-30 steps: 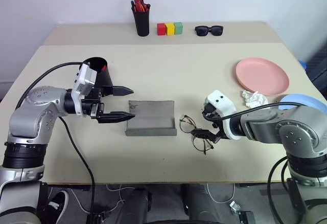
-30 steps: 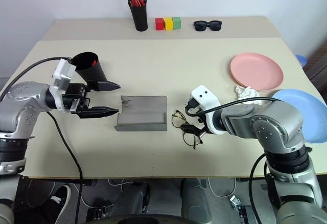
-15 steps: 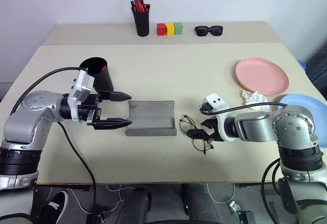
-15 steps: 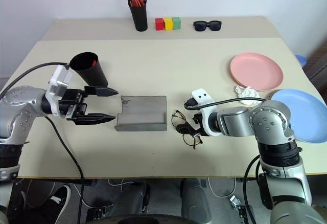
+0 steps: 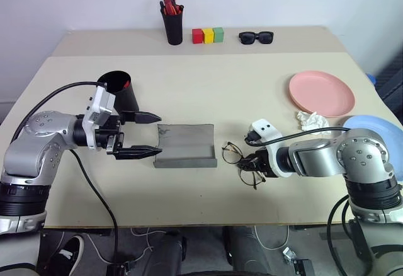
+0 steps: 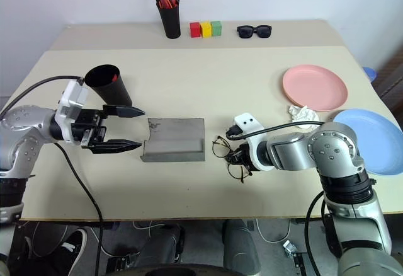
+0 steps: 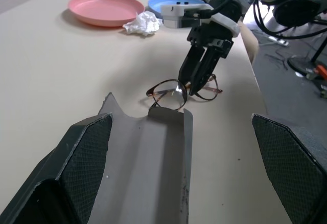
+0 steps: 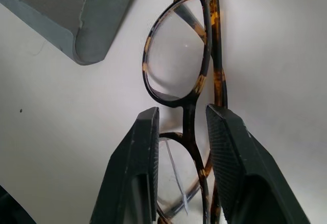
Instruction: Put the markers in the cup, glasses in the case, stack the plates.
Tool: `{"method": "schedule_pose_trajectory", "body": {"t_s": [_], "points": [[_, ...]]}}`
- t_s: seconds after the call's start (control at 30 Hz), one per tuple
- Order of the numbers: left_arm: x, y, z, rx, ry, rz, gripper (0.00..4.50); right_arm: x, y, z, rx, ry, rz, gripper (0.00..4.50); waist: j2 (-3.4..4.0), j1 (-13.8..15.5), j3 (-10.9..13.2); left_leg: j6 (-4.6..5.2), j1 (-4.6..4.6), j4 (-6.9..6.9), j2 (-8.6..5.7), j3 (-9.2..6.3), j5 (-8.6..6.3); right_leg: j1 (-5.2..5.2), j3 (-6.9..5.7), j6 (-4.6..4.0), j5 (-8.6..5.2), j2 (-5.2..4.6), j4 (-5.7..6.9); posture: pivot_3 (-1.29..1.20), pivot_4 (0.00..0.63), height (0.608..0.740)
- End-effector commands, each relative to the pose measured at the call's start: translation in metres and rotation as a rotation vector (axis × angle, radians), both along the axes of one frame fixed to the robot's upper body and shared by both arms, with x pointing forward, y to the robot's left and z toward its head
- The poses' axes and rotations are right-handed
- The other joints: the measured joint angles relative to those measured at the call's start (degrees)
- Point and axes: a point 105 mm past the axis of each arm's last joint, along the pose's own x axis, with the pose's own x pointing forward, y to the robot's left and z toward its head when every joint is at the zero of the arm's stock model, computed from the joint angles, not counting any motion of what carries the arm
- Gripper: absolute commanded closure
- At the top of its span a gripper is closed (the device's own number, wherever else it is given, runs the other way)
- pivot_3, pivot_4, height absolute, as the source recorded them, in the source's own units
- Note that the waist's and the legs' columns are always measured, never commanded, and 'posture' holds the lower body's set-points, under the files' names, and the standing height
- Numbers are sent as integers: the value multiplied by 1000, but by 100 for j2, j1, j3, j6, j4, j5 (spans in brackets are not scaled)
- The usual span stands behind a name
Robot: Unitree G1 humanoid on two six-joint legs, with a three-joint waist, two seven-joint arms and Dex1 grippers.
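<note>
1. Right tool (image 5: 250,164): fingers (image 8: 137,173) narrowed around the bridge of the glasses (image 5: 238,161), one on either side; firm contact cannot be confirmed from the wrist view.
2. Glasses lie on the table (image 5: 252,87), just at 3 o'clock of the case (image 5: 186,145).
3. Case: lying open, lid back, between the two tools.
4. Left tool (image 5: 146,135): fingers spread wide, holding nothing, at 9 o'clock of the case.
5. Cup (image 5: 119,91): upright, at 10 o'clock of the case.
6. Pink plate (image 5: 322,93) at 1 o'clock of the right tool; blue plate (image 6: 373,138) apart from it at the table's edge, unstacked.
</note>
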Motion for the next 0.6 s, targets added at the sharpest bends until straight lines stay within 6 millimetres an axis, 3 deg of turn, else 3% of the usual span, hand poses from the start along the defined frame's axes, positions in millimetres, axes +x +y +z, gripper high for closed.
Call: {"method": "schedule_pose_trajectory", "body": {"t_s": [0.03,0.1,0.37,0.6], "points": [[-1,2,7,18,-48,-1,0,0,3,8,4,-27,26,3699,0,-1,0,0,0,0,0,0,0,0,0,0,0,0,0,0,150,740],[-1,2,7,18,-48,1,0,1,2,10,12,-30,21,4453,0,-7,0,0,0,0,0,0,0,0,0,0,0,0,0,0,150,740],[1,2,6,17,-47,8,0,5,-4,17,9,-45,6,4453,0,2,0,0,5,0,0,0,0,5,0,0,0,0,-1,0,150,740],[3,11,15,-38,-20,43,0,29,-24,64,-11,-203,-42,4453,3,-2,2,0,1,-3,0,0,0,1,-1,0,-1,1,-2,0,150,740]]}}
